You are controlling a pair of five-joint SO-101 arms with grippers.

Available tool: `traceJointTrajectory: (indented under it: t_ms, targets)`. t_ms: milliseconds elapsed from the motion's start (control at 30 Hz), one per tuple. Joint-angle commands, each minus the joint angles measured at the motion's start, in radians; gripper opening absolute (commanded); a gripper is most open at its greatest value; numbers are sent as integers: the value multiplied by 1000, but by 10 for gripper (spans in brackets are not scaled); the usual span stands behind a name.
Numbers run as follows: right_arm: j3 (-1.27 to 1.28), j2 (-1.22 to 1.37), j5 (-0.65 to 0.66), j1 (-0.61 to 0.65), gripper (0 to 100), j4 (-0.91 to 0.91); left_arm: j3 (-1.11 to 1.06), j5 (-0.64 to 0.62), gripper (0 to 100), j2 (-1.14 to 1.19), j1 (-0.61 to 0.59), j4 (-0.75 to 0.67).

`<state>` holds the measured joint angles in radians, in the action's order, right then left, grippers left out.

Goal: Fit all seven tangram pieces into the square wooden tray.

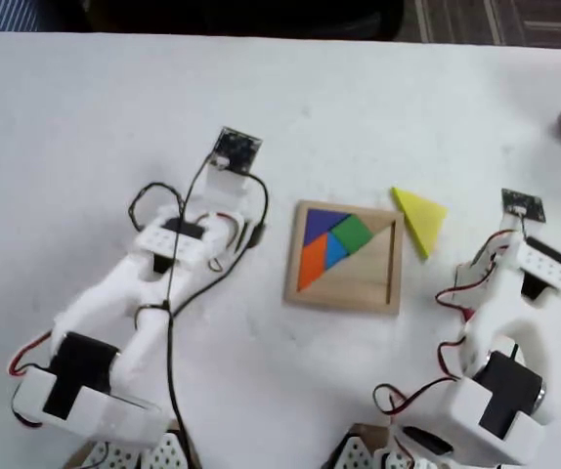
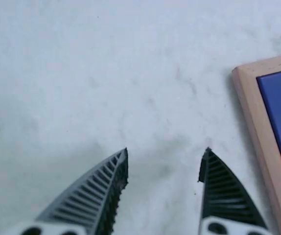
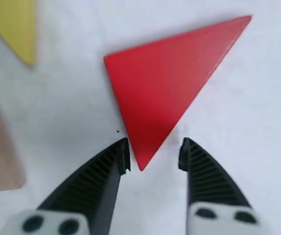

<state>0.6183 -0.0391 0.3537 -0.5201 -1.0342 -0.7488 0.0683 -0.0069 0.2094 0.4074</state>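
The right end effector (image 3: 154, 147) is spread, its fingers either side of one corner of the red triangle (image 3: 165, 78), which lies flat on the white bench (image 1: 85, 107); neither finger is pressed against it. The left end effector (image 2: 166, 150) is also spread and holds nothing, low over bare bench just beside the square wooden tray (image 1: 390, 293). In the tray's left part sit a blue piece (image 1: 322, 225), a green piece (image 1: 353, 232), a light blue piece (image 1: 335, 251) and an orange piece (image 1: 311, 264). A yellow triangle (image 1: 421, 218) lies on the bench just beside the tray.
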Motion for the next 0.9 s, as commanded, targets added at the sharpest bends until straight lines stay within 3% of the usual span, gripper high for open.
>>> traceJointTrajectory:
  t_ms: [0, 400, 867]
  targets:
    - [-101, -8, -43, -5, 224, -65, 55, 52, 241, -2, -12, -20]
    - [-187, -2, -259, 102, 272, -25, 54, 69, 241, -2, -12, -21]
    - [-345, 309, -265, 76, 280, 39, 54, 69, 241, -2, -12, -25]
